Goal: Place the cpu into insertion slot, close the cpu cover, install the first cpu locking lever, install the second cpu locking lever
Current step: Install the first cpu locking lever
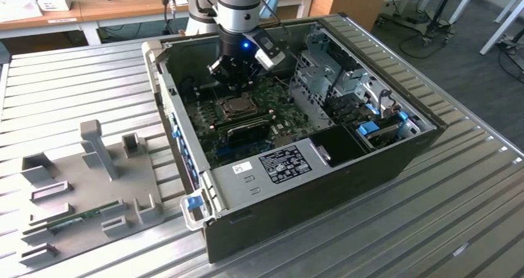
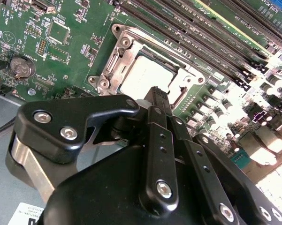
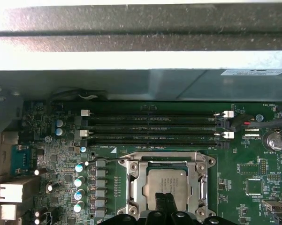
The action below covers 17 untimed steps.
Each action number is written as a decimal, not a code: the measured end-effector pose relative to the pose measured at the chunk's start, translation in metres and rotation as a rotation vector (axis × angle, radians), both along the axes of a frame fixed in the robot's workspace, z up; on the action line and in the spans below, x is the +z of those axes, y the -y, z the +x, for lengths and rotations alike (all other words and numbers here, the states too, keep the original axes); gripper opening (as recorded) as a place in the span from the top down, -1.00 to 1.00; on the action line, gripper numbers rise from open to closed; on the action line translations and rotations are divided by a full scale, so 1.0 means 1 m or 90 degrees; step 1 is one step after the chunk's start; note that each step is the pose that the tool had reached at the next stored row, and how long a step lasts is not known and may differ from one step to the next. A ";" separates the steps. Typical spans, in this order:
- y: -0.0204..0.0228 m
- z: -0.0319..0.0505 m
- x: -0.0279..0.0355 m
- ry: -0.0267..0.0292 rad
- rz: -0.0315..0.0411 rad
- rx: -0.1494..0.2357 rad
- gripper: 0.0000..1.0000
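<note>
The black two-fingered end effector (image 3: 166, 200) hangs low over the socket. In the first wrist view its fingertips are drawn together to a thin slit, with nothing seen between them.

Just under the tips lies the cpu (image 3: 166, 185), a small flat square chip with a dull silver-bronze top. It sits in the insertion slot (image 3: 211, 161), the square socket with a silvery rim and corner screws. The cpu cover (image 3: 133, 187), a thin silvery frame plate with a square window, lies flat around the chip. So the first two steps look done.

A thin wire locking lever (image 3: 103, 161) runs out from the socket's corner across the green circuit board (image 3: 239, 157). I cannot tell whether it is hooked down, and I cannot make out a second lever. The lever work is best judged as outstanding.

Past the socket are the long black memory slots (image 3: 150, 126). In the exterior view the board lies inside an open black computer case (image 1: 270, 210) on a slatted metal table (image 1: 73, 75). A grey fixture plate with upright holders (image 1: 90, 186) lies to the exterior view's left.
</note>
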State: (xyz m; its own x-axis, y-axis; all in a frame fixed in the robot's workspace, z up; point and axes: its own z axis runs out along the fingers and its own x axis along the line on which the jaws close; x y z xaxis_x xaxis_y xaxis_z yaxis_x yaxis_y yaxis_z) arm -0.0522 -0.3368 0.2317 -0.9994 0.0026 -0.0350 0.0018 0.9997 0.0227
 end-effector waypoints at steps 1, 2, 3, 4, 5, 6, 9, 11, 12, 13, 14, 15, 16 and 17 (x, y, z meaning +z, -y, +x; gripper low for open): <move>0.0000 0.0000 0.0000 0.0000 0.0000 0.000 0.79; 0.0000 0.0000 0.0001 0.0000 0.0000 0.000 0.79; 0.0001 -0.0001 0.0003 0.0000 -0.0001 0.000 0.79; 0.0000 -0.0001 0.0005 0.0000 0.0000 0.000 0.79; 0.0000 0.0000 0.0005 0.0001 0.0001 0.000 0.79; 0.0000 0.0000 0.0005 0.0000 0.0001 0.000 0.79; 0.0000 0.0000 0.0007 0.0000 0.0000 0.000 0.79; 0.0000 -0.0002 0.0007 0.0000 0.0000 0.000 0.79; 0.0000 -0.0006 0.0008 0.0000 -0.0001 0.000 0.79; 0.0000 -0.0010 0.0008 0.0001 -0.0001 0.000 0.79; 0.0000 -0.0015 0.0008 0.0004 -0.0001 0.000 0.79; 0.0000 -0.0022 0.0007 0.0008 -0.0001 0.000 0.79; 0.0000 -0.0030 0.0007 0.0012 0.0000 0.000 0.79; 0.0000 -0.0038 0.0007 0.0016 0.0000 0.000 0.79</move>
